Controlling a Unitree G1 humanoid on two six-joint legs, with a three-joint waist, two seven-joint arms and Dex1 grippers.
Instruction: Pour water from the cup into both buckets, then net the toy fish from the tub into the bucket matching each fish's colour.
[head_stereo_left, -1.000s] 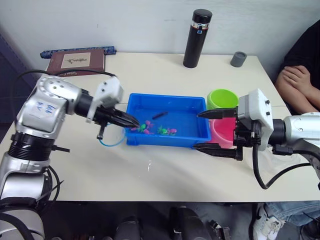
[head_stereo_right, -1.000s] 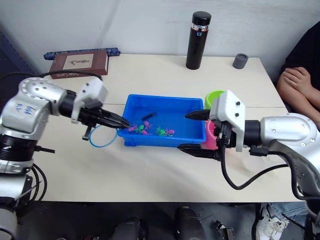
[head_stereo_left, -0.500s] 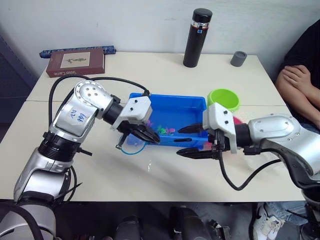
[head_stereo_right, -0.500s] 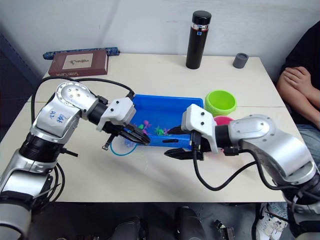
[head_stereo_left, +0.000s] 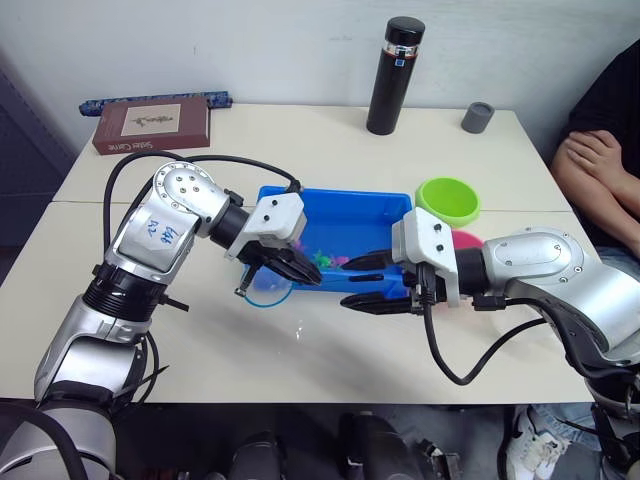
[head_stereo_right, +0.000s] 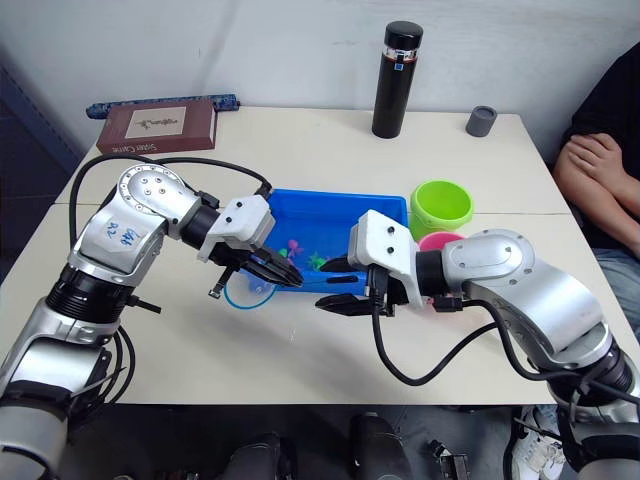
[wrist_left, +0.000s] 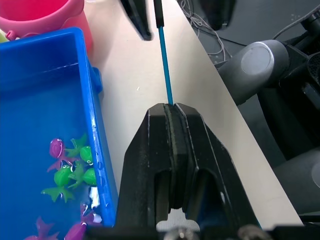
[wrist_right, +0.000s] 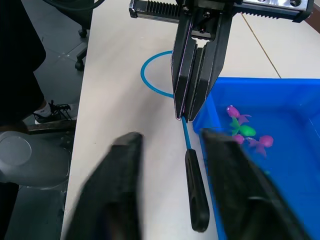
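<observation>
Two buckets stood at the tub's right end, a lime green bucket (head_stereo_left: 447, 199) behind and a pink bucket (head_stereo_left: 462, 240) in front, the pink one largely hidden by the right arm. One blue tub (head_stereo_left: 345, 207) sat mid-table with a cluster of toy fish (wrist_left: 70, 170) in it; the left wrist view showed roughly three green and three or four pink, though they overlapped too much for a sure count. There was one net (wrist_right: 159, 75): its light blue hoop was held up over the table near the tub's front left corner, and its thin blue shaft ran along the tub's front wall to a dark grip end. The left gripper (head_stereo_left: 300, 271) was closed tight on that shaft, between hoop and grip. The right gripper (head_stereo_left: 362, 282) faced it with its two fingers spread apart, the net's dark grip lying between them in the right wrist view; whether they touched it could not be made out. One black flask (head_stereo_left: 394, 77), one small grey cup (head_stereo_left: 477, 117) and one book (head_stereo_left: 152, 124) stood at the table's far edge. A person's folded arm (head_stereo_left: 593, 160) was cut off at the right.
</observation>
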